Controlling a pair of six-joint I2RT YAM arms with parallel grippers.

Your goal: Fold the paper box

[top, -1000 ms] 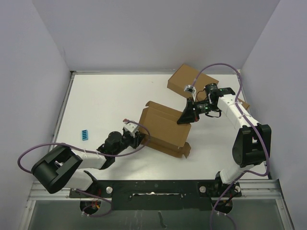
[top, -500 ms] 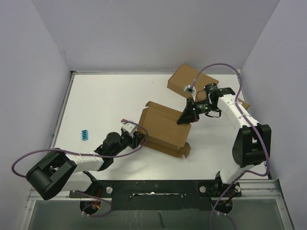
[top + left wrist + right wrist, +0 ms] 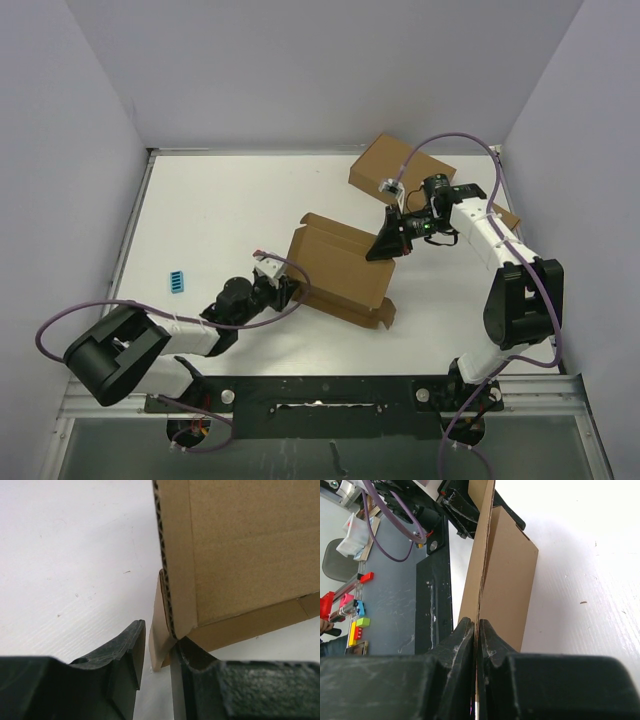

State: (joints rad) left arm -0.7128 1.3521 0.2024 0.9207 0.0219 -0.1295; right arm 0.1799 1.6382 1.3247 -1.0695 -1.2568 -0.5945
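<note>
The paper box lies partly folded mid-table, a shallow brown mailer with one wall raised. My left gripper sits low at its near left corner. In the left wrist view its jaws straddle a small side flap. The right finger touches the corner, and a gap shows between the flap and the left finger, so it is open. My right gripper is shut on the box's far right panel. The right wrist view shows that cardboard edge-on, pinched at the fingertips.
A larger brown box rests at the back right, close behind the right arm. The corner of another brown box shows past the right forearm. A small blue piece lies at the left. White walls enclose the table.
The left jaws narrowed a little around the flap. The box and the right gripper shifted slightly to the left.
</note>
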